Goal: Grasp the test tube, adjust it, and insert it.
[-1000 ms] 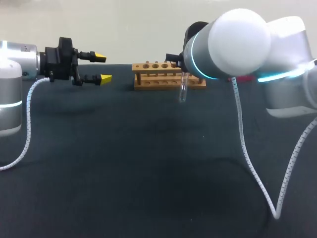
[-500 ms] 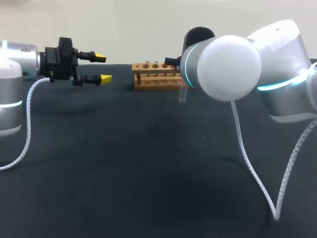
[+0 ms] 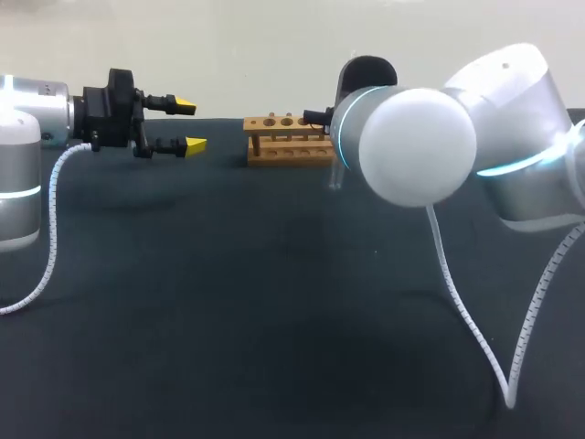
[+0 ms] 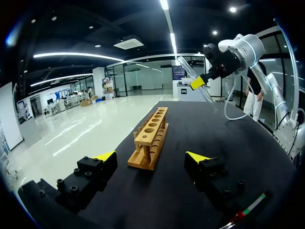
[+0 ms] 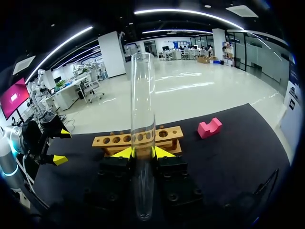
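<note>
Right tool [image 5: 143, 152]: clamped on glass test tube [image 5: 143, 95] from both sides
Left tool [image 4: 151, 156]: fingers apart, gripping nothing
Wooden test tube rack [image 4: 150, 136]: just ahead of left tool, on black tabletop [image 4: 190, 129]

Silver arms [image 3: 37, 110], black hands [image 3: 190, 125] — cables [image 3: 50, 219] seemingly coiled.

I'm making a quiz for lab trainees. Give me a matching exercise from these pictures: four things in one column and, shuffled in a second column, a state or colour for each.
Things:
A. test tube
B. rack
C. block
D. left gripper

States:
1. open, holding nothing
2. pink, lying on the table
3. clear, held in the right gripper
4. wooden, with a row of holes

Pairs: A-3, B-4, C-2, D-1.
</note>
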Motion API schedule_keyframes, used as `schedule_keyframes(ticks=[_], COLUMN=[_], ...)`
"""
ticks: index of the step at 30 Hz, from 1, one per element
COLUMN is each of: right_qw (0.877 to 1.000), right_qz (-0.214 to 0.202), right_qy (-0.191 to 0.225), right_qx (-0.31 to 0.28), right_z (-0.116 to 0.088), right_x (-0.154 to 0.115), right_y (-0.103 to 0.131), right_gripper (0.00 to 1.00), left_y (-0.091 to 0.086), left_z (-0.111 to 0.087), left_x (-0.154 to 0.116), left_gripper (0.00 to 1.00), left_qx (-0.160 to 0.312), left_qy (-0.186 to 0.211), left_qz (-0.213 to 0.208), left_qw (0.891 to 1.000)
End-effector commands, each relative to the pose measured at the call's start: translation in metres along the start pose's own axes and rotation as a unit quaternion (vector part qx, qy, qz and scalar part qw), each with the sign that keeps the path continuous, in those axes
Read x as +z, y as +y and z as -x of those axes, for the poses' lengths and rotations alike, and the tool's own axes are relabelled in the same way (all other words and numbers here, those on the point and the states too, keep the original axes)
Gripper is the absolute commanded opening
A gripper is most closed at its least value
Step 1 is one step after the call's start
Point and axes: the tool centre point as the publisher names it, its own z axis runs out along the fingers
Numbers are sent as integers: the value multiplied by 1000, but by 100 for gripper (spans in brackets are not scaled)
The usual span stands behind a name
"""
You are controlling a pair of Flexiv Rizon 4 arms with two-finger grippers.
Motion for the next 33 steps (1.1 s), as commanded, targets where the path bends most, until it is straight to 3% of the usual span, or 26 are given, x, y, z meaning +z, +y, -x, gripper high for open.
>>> schedule_keyframes(ticks=[1,13,22,33], right_qw=[1000,1000,997,985], right_qz=[2,2,4,9], right_qy=[-4,-4,-82,-173], right_qx=[1,1,3,-16], right_z=[-2,-2,15,50], right_x=[-1,-1,10,25], right_y=[-2,-2,-4,-1], right_gripper=[0,0,0,0], left_y=[-2,-2,-2,-2], left_z=[-1,-1,-1,-1], left_x=[-1,-1,-1,-1], left_gripper=[100,100,100,100], left_qx=[2,2,2,2], left_qy=[-2,-2,-2,-2], left_qz=[2,2,2,2], left_qw=[1000,1000,1000,1000])
